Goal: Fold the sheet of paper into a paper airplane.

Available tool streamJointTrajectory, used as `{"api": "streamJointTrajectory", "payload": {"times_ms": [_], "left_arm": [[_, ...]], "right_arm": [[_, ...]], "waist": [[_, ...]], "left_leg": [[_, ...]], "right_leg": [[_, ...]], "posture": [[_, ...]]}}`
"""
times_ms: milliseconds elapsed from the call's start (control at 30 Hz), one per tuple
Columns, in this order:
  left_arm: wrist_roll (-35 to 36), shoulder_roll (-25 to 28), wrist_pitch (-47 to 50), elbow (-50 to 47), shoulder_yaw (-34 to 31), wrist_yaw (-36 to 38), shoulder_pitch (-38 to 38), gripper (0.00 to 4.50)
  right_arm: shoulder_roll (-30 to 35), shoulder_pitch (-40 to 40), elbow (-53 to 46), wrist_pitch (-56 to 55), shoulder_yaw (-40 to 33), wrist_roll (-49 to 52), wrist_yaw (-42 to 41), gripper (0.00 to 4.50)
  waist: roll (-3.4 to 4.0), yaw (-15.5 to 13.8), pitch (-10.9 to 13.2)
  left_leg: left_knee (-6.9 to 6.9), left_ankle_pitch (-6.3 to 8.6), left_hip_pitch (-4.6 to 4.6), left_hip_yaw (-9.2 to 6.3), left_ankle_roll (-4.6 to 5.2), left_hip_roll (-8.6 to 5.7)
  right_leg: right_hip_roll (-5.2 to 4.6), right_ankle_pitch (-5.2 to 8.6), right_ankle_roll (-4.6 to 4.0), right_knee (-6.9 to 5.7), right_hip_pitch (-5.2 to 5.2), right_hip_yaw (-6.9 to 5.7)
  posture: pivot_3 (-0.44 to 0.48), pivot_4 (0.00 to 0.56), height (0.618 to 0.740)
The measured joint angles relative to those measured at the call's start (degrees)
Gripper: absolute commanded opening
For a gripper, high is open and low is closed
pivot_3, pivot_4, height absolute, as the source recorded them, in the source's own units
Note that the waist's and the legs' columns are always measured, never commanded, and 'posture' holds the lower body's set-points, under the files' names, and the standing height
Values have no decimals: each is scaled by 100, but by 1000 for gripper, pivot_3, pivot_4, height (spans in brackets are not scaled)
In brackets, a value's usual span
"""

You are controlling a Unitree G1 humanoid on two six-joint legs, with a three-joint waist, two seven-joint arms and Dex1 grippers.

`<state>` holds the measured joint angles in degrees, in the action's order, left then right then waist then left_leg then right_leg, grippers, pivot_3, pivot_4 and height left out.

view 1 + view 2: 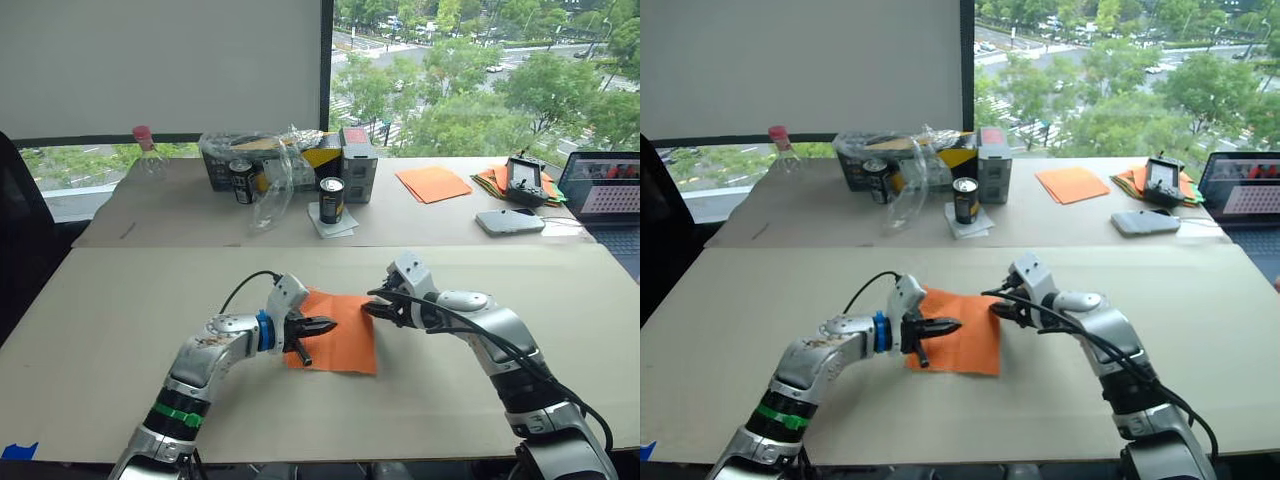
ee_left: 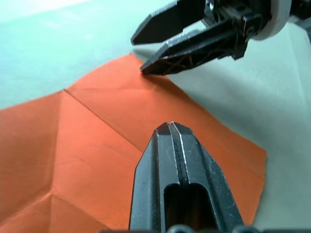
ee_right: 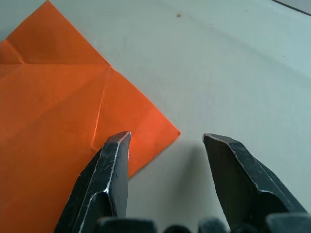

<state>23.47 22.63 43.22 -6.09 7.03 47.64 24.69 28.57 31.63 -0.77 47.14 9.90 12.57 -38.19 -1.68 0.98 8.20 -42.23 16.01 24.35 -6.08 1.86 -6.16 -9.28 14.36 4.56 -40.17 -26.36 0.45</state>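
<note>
Left eye view: the sheet of paper [image 1: 340, 335] lies flat on the near table [image 1: 120, 330], between the two arms, in the middle of the near half of the tabletop. It is bright orange and unfolded, with crease lines crossing its surface.

The left gripper [image 1: 318, 327] is over the left part of the sheet. In the left wrist view its fingers [image 2: 180, 165] are pressed together, tip to tip, with nothing between them, and they point across the orange surface.

The right gripper [image 1: 378, 310] is at the sheet's far right corner. In the right wrist view its fingers [image 3: 114, 170] are spread apart; one finger lies over the edge of the sheet of paper [image 3: 53, 121], the other over bare table beside it. Whether the fingertips touch the paper cannot be told.

On the far table [image 1: 420, 225] stand two drink cans [image 1: 332, 200], a grey box [image 1: 358, 165], crumpled clear plastic [image 1: 270, 180] and a bottle with a pink cap [image 1: 147, 155]. Smooth orange sheets [image 1: 433, 184] lie further right, near a mixed-colour paper pile [image 1: 495, 180], a white device [image 1: 508, 221] and a laptop [image 1: 605, 190].
</note>
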Motion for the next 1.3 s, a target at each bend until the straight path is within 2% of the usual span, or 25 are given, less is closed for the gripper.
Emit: {"api": "streamJointTrajectory", "payload": {"times_ms": [167, 367, 733, 1000, 1300], "left_arm": [[-16, 455, 82, -111, -60, 35, -54, 0], [-328, 394, -79, 90, 387, -76, -286, 0], [-356, 367, -414, 208, 318, -100, -433, 0], [-356, 341, -459, 232, 299, -104, -462, 0], [-382, 304, -556, 227, 304, -181, -517, 0]], "right_arm": [[2, 5, -203, 380, -202, 147, 12, 2668], [-289, 311, -389, 1111, -774, 681, 209, 2668], [-366, -138, -546, 2123, -1170, 1319, 352, 2668], [-474, -161, -524, 2322, -1276, 1539, 393, 2668], [-749, -123, 7, 2306, -1527, 1799, 351, 2668]], "waist": [[1, -22, 1], [2, -32, 1], [3, -18, 0], [4, -18, 0], [8, -22, -4]], "left_leg": [[0, 0, -1, 0, 0, -3], [0, 0, -1, -2, 0, -1], [0, 1, -7, -1, 1, -1], [0, 0, -10, -1, 0, 0], [0, 0, -17, -1, 0, 1]], "right_leg": [[-3, 0, 0, 3, 3, 1], [-2, -1, -1, 4, 4, -2], [-4, -1, -1, 2, 8, 3], [-3, -1, -2, 1, 11, 1], [-2, -1, -2, 0, 17, 1]], "posture": [[0, 150, 670], [0, 150, 670], [0, 150, 670], [0, 150, 670], [0, 150, 670]]}}
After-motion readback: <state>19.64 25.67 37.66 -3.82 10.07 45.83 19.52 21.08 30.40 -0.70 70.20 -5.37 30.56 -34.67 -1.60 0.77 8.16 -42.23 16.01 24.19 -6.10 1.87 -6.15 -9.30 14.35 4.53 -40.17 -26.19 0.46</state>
